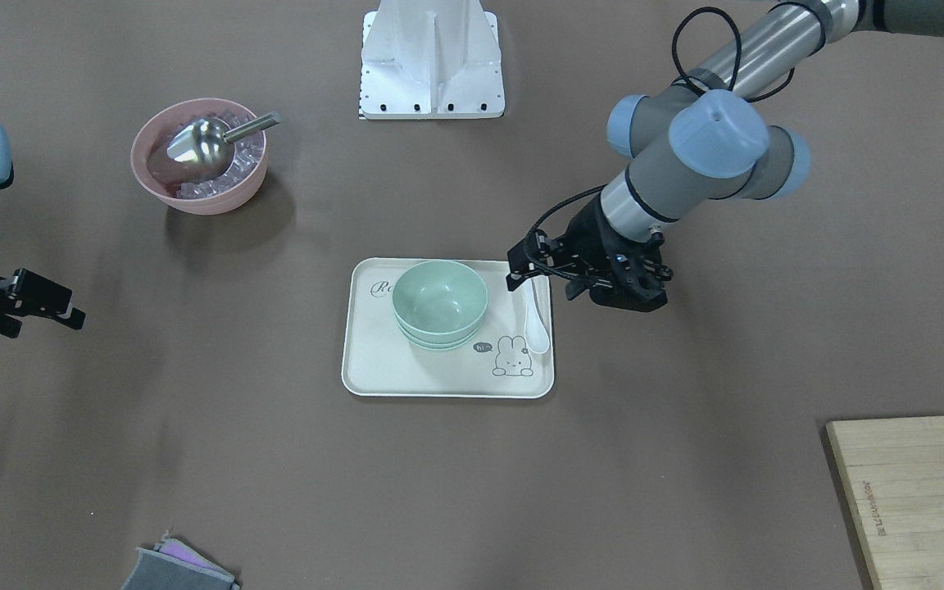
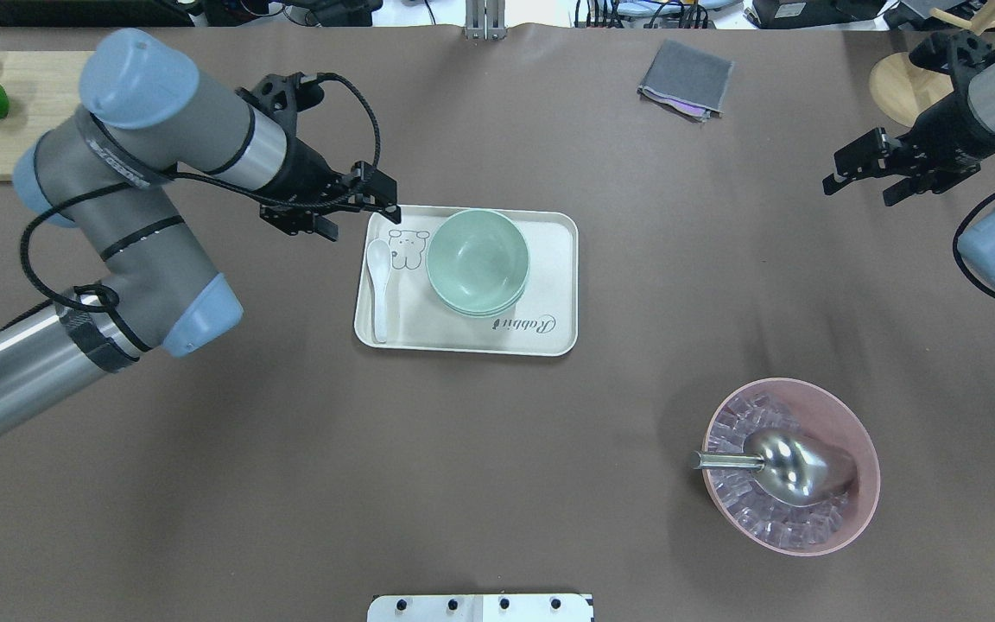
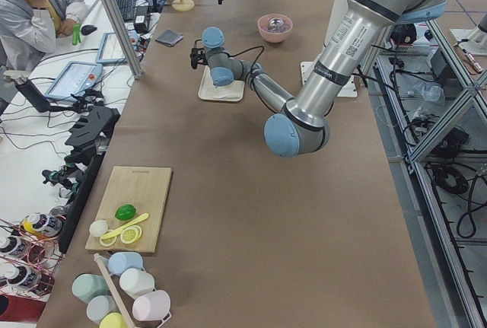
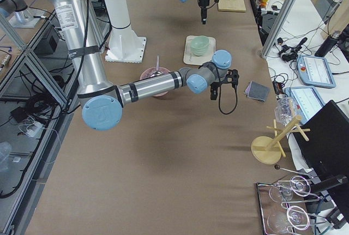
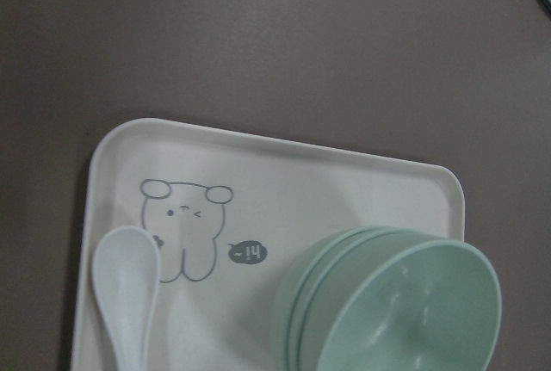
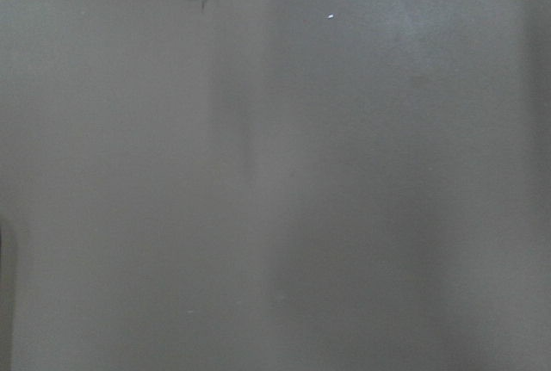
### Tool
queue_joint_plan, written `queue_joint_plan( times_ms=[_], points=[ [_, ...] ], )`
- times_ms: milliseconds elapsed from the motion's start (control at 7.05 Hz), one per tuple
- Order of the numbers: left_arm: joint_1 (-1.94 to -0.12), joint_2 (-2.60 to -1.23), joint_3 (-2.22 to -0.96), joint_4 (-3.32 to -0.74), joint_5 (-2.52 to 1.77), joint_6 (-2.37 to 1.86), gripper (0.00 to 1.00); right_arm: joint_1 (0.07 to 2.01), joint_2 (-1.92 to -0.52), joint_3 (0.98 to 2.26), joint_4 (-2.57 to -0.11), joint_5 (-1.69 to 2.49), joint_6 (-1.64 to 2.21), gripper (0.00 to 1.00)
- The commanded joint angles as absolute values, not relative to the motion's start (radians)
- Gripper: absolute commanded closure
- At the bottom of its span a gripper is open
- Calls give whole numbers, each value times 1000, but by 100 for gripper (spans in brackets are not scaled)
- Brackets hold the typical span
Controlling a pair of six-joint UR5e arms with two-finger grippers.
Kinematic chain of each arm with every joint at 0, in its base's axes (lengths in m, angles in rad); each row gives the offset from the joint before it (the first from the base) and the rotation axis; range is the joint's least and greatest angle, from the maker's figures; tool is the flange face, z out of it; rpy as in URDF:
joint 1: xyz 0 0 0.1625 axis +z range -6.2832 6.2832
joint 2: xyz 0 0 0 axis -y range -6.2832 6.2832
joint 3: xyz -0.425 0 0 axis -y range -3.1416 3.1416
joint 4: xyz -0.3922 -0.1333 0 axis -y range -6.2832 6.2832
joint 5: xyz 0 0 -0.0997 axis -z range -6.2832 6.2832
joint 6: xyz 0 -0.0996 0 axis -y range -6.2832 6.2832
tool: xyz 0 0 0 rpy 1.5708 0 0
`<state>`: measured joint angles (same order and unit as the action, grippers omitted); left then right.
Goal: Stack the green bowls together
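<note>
Green bowls [image 2: 478, 259] nested in one stack, upright, near the middle of the tray [image 2: 549, 339]. The left wrist view shows what look like three rims one inside another, though the stack's lower edge is cropped there, so the count is probable, not certain. No loose green bowl shows elsewhere on the table. Left gripper [image 2: 358, 212] hangs just beside the tray's far-left corner, near the spoon [image 2: 379, 276] bowl-end, apart from the stack. Its jaws stand spread with nothing between them. Right gripper [image 2: 873, 173] is well apart at the table's far right, jaws also spread and empty. The pink bowl [image 2: 862, 449] with its scoop [image 2: 795, 465] sits on the near right, not involved. Judgement: stacking looks done, and the step in hand is the release-and-clear stage. Next move calls for lifting the left arm straight up and back towards its own side, keeping the fingers off the tray rim and the spoon so the stack is not nudged. No further grasp seems needed.
</note>
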<state>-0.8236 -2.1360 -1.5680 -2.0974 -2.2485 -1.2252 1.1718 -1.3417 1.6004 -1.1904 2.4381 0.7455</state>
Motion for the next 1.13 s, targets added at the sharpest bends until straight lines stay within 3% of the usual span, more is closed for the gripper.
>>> queue_joint_plan(
  times_ms=[0, 284, 567, 993],
  points=[
    [-915, -2013, -1777, -1755, -2261, -876, 2, 1254, -1454, 1611, -1192, 2434, 526, 0],
    [-986, -1877, -1821, -1663, -2154, -477, 2, 1279, -1502, 1600, -1195, 2424, 356, 0],
    [-1264, -1699, -1825, -1620, -2304, -109, 2, 1310, -1503, 1562, -1225, 2413, 229, 0],
    [-1416, -1599, -1800, -1620, -2349, -63, 2, 1435, -1499, 1543, -1365, 2349, 70, 0]
  ],
)
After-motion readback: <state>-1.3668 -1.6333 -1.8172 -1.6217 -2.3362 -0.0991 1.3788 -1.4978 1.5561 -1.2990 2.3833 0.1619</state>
